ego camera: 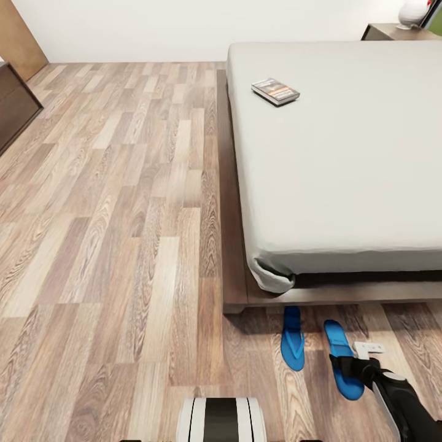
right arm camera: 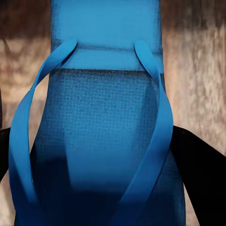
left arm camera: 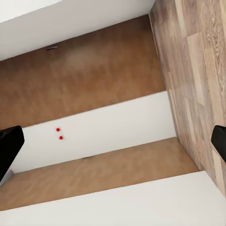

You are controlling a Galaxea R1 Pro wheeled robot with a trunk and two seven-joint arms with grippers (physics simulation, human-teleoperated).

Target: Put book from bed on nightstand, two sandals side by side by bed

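On the wood floor (ego camera: 123, 245) at the foot of the bed (ego camera: 344, 184), two sandals (ego camera: 293, 339) are seen; the right one (right arm camera: 101, 136) is straddled by the right gripper (ego camera: 351, 367), grip uncertain. The book (ego camera: 275, 91) lies near the mattress's left edge. The left gripper (left arm camera: 113, 141) is spread wide.

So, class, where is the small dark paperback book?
In the head view, the dark orange-banded paperback book lies flat on the pale-grey mattress, near its far left corner.

head view high, looking forward and down over bed (ego camera: 344, 166) and floor (ego camera: 110, 215), right wrist view very close above one sandal (right arm camera: 106, 127), shared with head view (ego camera: 342, 362), left wrist view facing perhaps wall panels
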